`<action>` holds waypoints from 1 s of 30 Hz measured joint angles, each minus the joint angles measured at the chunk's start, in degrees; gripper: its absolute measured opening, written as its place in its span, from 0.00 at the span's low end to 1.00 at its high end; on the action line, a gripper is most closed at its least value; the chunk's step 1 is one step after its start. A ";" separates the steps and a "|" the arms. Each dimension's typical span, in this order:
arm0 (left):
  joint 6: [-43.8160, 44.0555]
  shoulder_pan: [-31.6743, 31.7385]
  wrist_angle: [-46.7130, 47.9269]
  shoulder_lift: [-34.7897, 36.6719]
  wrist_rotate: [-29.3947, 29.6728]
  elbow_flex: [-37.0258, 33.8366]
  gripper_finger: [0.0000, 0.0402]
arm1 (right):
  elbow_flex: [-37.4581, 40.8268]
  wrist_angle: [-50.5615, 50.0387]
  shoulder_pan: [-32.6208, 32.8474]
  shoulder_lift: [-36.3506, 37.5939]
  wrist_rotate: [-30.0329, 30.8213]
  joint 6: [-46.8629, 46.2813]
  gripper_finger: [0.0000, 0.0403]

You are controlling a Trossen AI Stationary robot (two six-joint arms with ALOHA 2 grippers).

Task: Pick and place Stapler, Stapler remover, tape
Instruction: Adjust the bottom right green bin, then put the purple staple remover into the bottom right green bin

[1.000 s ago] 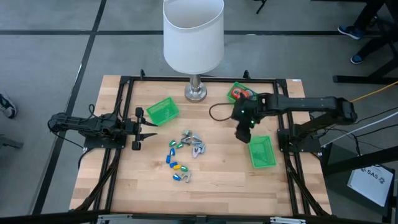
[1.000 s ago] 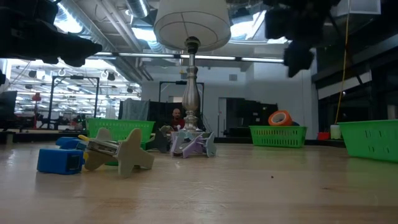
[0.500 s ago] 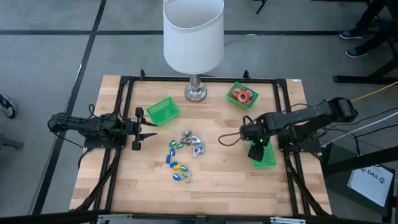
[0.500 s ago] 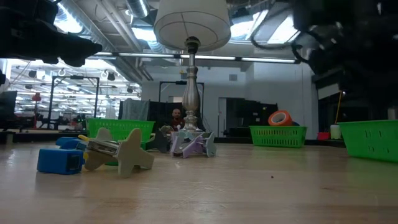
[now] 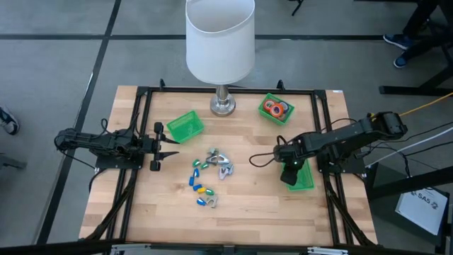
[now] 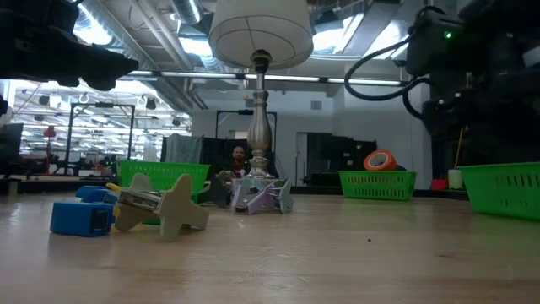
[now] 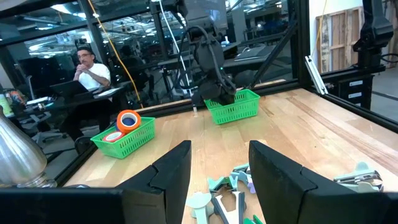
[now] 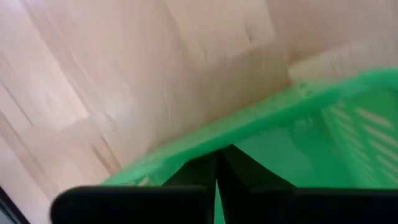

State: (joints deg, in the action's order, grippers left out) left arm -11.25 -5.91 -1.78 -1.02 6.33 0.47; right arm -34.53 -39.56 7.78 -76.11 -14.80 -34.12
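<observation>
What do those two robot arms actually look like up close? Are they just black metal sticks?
Both are dark, jointed arms. The left gripper ends in two slim pointed fingers; seen from its wrist, the fingers are broad matte black blades. The right gripper hangs from a bulkier black arm with a looping black cable and a small green light.

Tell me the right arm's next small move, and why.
Probably pull the near-right green bin by its rim. The right gripper has closed on the rim of the near-right green bin, tape rolls lie in the far bin, and the left gripper waits open.
</observation>
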 joint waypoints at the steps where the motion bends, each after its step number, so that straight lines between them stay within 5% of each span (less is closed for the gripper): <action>1: 0.00 0.02 0.00 0.00 0.00 0.00 0.39 | 0.48 1.69 -0.35 0.00 0.03 0.05 0.05; 16: 0.00 0.00 0.00 0.00 0.00 0.02 0.39 | 1.31 28.28 -9.34 0.00 13.10 24.95 0.01; 30: 0.00 0.02 0.02 0.00 0.00 0.00 0.39 | -5.63 35.74 -17.43 -0.05 13.30 40.55 0.07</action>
State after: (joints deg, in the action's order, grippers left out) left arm -11.25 -5.89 -1.76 -1.02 6.33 0.47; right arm -40.15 -3.81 -9.65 -76.16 -1.50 6.44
